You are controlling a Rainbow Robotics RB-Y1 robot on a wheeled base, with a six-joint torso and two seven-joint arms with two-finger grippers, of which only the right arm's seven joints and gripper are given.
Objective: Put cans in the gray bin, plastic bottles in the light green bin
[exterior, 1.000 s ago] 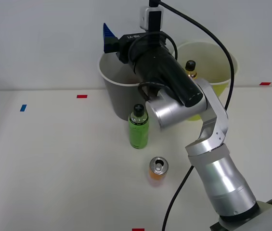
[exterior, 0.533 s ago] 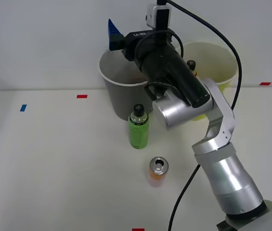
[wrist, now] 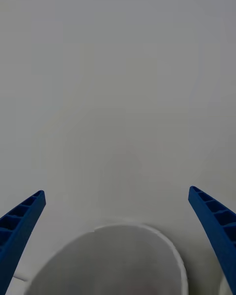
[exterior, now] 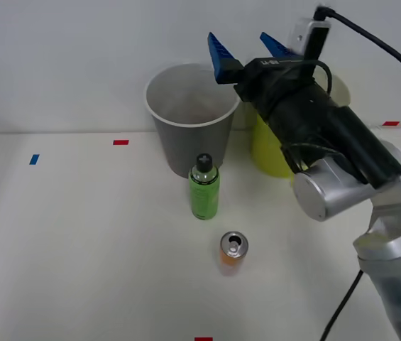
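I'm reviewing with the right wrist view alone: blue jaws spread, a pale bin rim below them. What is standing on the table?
Observer: A green bottle stands upright just in front of the gray bin.
Operator: Any cans?
Observer: One orange can, upright, nearer the robot than the bottle.
Operator: Where is the other bin?
Observer: The light green bin stands beside the gray one, on the robot's right, partly hidden behind the arm.

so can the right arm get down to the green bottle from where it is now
Probably yes. The right gripper is open and empty, raised between the gray bin and the light green bin. The green bottle stands upright in front of the gray bin, its cap uncovered; the orange can stands apart.
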